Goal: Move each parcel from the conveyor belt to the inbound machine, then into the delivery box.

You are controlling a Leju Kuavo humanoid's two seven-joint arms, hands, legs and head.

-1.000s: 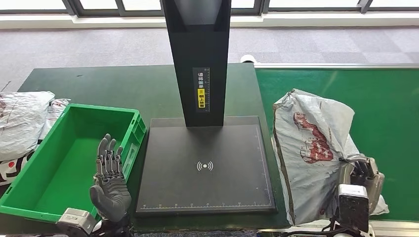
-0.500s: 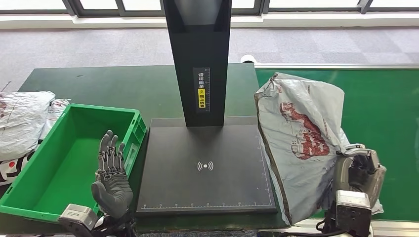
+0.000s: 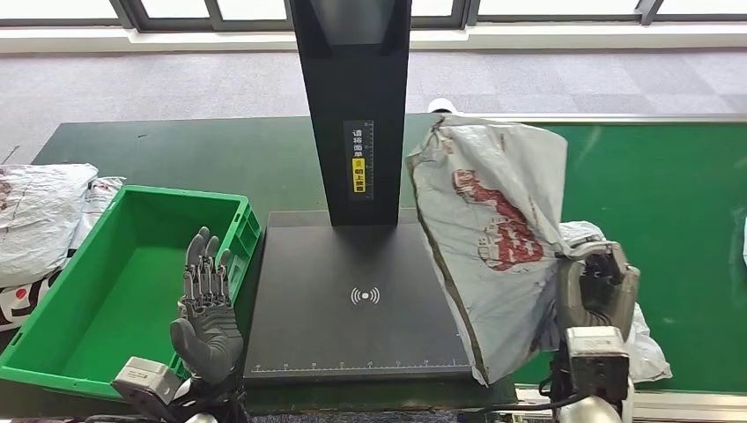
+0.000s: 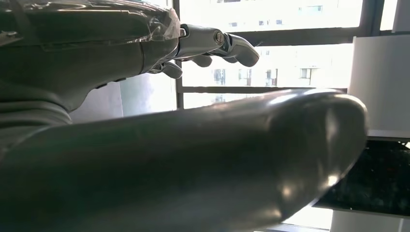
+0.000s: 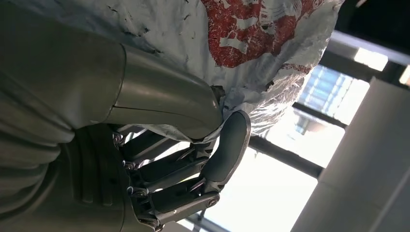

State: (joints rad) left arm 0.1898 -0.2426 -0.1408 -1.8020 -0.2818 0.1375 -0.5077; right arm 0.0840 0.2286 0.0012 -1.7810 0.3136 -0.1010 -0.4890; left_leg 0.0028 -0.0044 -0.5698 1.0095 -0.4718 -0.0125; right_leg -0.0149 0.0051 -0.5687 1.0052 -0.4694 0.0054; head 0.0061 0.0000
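A large grey plastic parcel (image 3: 489, 229) with red print hangs lifted off the green conveyor belt (image 3: 687, 220), its left part over the right edge of the black inbound machine plate (image 3: 352, 300). My right hand (image 3: 592, 286) grips the parcel's right side; in the right wrist view the thumb and fingers (image 5: 212, 159) pinch the grey wrap (image 5: 251, 43). My left hand (image 3: 207, 313) is held upright with fingers straight and apart, holding nothing, between the green delivery box (image 3: 62, 348) and the plate. The left wrist view shows its thumb (image 4: 193, 164) and fingertips.
The machine's black column (image 3: 352, 106) rises behind the plate. More grey parcels (image 3: 40, 211) lie left of the delivery box. The dark green table (image 3: 194, 154) stretches behind.
My right hand has lifted the parcel off the belt and carried it left and up, towards the machine plate. The left hand has shifted slightly.
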